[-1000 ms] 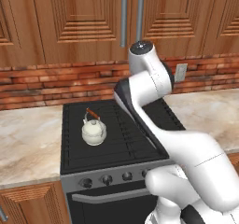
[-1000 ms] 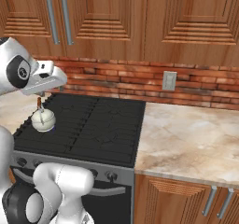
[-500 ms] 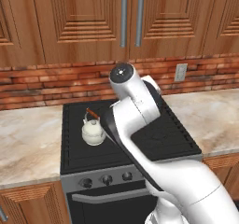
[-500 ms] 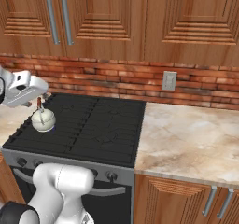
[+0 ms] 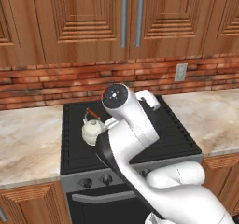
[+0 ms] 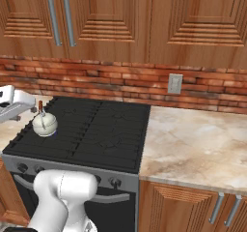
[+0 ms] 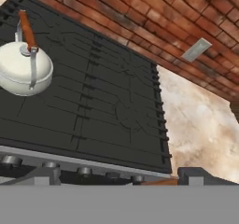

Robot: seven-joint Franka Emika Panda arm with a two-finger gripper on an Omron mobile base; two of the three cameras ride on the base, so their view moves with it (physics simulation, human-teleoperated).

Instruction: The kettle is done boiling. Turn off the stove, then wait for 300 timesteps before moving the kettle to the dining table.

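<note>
The pincer (image 7: 114, 180) stands wide open with nothing between its tips, which rise far apart at the bottom of the hand view, hanging above the front edge of the stove (image 7: 107, 106) and looking across its black grates. From there the kettle (image 7: 22, 66) sits off to the pincer's left and a little ahead, upright on a grate on the left half of the stove, well apart from the tips. The row of round dark knobs (image 7: 84, 171) lies just under and ahead of the pincer, along the grey front panel; no knob is touched. In the left base view the kettle (image 5: 92, 130) stands just beside the arm's upper link. Beyond the stove, to the pincer's right, lies the beige marbled counter (image 7: 200, 125). The kettle looks rigid and smooth, its round cream body likely slippery and too wide to pinch well, and probably heavy if full of water, which could slosh. The best hold is judged to be the thin arched handle, at the reddish-brown wooden piece (image 7: 26, 29) on top, taken from above with the jaws across it, so the body hangs plumb and level below.
</note>
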